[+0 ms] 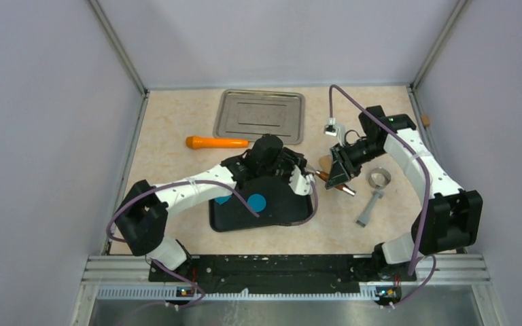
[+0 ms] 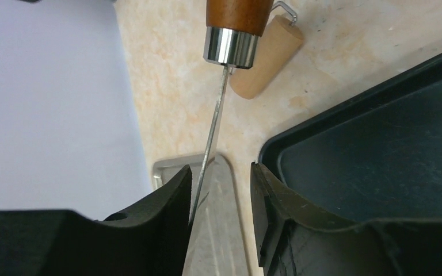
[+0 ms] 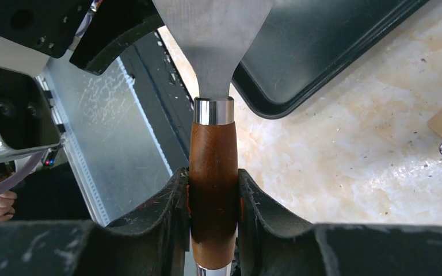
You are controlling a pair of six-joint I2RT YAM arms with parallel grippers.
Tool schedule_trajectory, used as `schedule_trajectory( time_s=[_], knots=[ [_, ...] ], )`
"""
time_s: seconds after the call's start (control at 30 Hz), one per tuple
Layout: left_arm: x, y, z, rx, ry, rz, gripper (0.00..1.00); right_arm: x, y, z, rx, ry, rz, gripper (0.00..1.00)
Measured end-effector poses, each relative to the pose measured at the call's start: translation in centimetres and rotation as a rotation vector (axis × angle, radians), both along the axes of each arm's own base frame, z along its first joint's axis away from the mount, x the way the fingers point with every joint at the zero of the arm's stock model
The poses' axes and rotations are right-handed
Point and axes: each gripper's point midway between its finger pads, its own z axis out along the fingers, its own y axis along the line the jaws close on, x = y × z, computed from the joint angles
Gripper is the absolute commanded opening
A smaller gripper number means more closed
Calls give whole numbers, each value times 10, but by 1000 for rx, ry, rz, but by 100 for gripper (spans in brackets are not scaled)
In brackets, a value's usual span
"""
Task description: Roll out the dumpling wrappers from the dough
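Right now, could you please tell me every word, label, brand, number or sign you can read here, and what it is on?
None: no text, number or sign is readable in any view.
The wooden-handled steel scraper, black plastic tray, silver metal tray, orange cylinder and round blue dough disc all look unmarked.

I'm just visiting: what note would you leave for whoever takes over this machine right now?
Right hand: shut on the scraper by its wooden handle.
Left hand: open around the scraper's blade, not clamped.
One blue wrapper lies on the black tray; another blue piece beside it is partly hidden.
Done: at least one wrapper cut.
Left: likely complete the scraper handover, then lift the wrappers.
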Motion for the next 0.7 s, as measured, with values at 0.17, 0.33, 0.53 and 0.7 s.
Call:
schedule_trajectory(
  time_s=[0.17,0.33,0.53,0.7],
  knots=[
    [-12,6,5,41,244,29,0,11,0,11,32,-40,-50,67],
    [-32,12,17,47,613,54,0,62,-15,57,136,-275,-250,99],
    [-48,40,-7,63,1116,133,0,64,-4,93,349,-318,-343,86],
    [-38,40,-16,-16,1477,178,0,70,2,62,383,-146,-347,85]
  ],
)
